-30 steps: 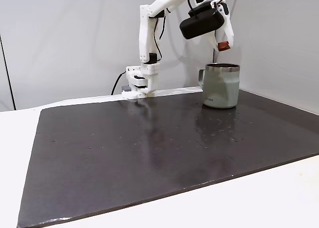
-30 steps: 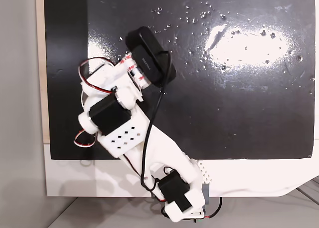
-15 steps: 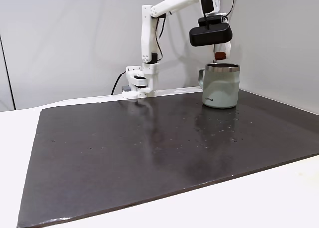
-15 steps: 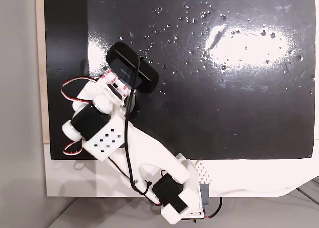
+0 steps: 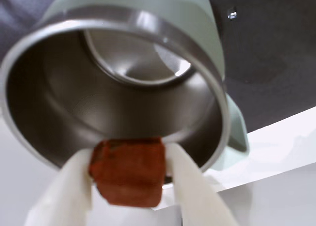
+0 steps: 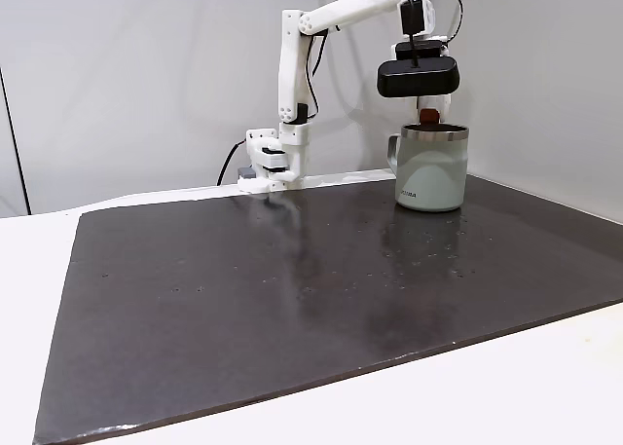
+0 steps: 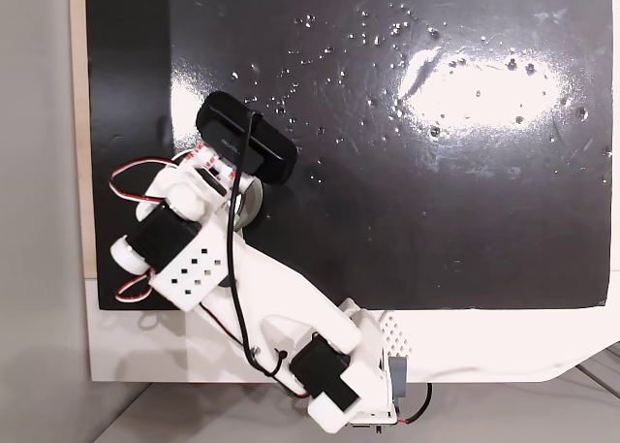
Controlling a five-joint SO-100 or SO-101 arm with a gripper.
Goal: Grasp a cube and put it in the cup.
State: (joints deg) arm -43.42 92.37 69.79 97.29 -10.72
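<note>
The cup [image 6: 431, 168] is a pale sage-green mug with a steel rim, standing at the back right of the dark mat in a fixed view. In the wrist view I look down into the cup's [image 5: 59, 97] steel inside, with its handle at the right. The cube [image 5: 127, 172], small and reddish-brown, is pinched between two white fingers [image 5: 190, 186] of my gripper [image 5: 127, 161], which is starting to open. From the side, the cube [image 6: 428, 115] hangs just above the cup's rim under my gripper [image 6: 428, 112]. From above, the arm hides most of the cup [image 7: 252, 206].
A black camera [image 6: 417, 77] rides on the wrist above the cup. The arm's base [image 6: 268, 165] stands at the mat's back edge, left of the cup. The dark mat [image 6: 292, 299] stretches wide in front, on a white table [image 6: 545, 387]. A grey wall stands close behind.
The gripper, with the cube in it, swung from high and in front of the cup to directly over its mouth and came down close to the rim. The cup stayed put.
</note>
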